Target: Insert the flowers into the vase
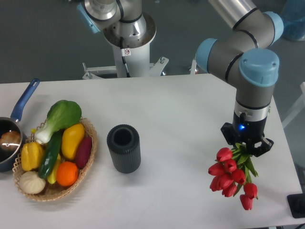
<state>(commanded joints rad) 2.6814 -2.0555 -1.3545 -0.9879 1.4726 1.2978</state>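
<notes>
Fixed camera, table seen from the front: my gripper [247, 149] hangs over the table's [190, 114] right side, at about four o'clock from the centre, with my fingers closed narrow on the green stems of the flowers [231, 177]. The red tulip buds droop down and toward seven o'clock from my fingertips, lifted clear above the white surface, with a few leaves poking out toward five o'clock. A small blue light glows on my wrist just above the fingers.

The vase [124, 148] stands upright left of centre, well apart from the bunch at roughly nine o'clock from it, its round mouth open upward and its ribbed dark sides unobstructed. Nothing lies on the bare stretch of table between the vase and the flowers.

Just beside the vase, at its nine o'clock, a wicker basket [88, 157] holds toy vegetables: a leafy green one on top, a yellow pepper, a dark green cucumber, a purple piece, an orange one and a pale one at the front. At the far left edge a saucepan [14, 129] with a blue handle touches the basket's rim; something brownish sits inside it.

At twelve o'clock my arm's base [127, 47] is bolted behind the table, bearing a small red-and-white sticker too small to read.
</notes>
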